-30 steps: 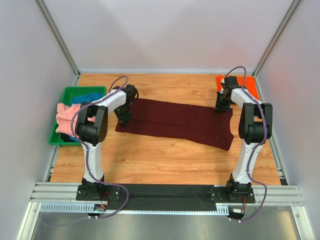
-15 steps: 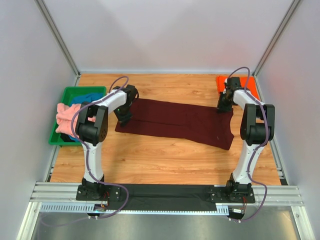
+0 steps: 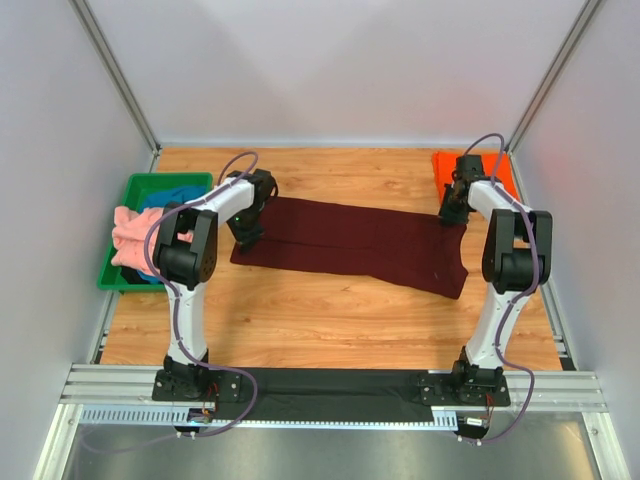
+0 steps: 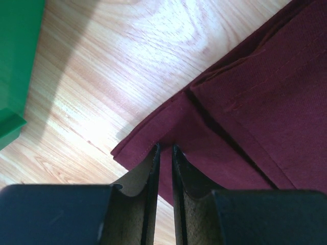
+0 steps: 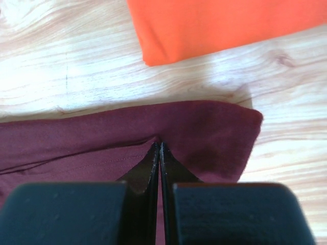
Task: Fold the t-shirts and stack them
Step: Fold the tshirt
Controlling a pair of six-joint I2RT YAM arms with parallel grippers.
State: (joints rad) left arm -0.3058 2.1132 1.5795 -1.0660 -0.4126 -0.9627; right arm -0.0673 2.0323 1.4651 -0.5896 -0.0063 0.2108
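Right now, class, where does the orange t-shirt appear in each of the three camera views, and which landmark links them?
Top external: the orange t-shirt lies at the far right corner, partly hidden.
Left wrist: not in it.
Right wrist: along the top edge, just beyond the maroon t-shirt.
Shared landmark: the maroon t-shirt, central in the top view and filling the right of the left wrist view.

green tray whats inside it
Inside the green tray, a blue t-shirt lies at the far end and a bunched salmon-pink t-shirt nearer. The left arm covers the tray's right side, and anything beneath the cloth is hidden.
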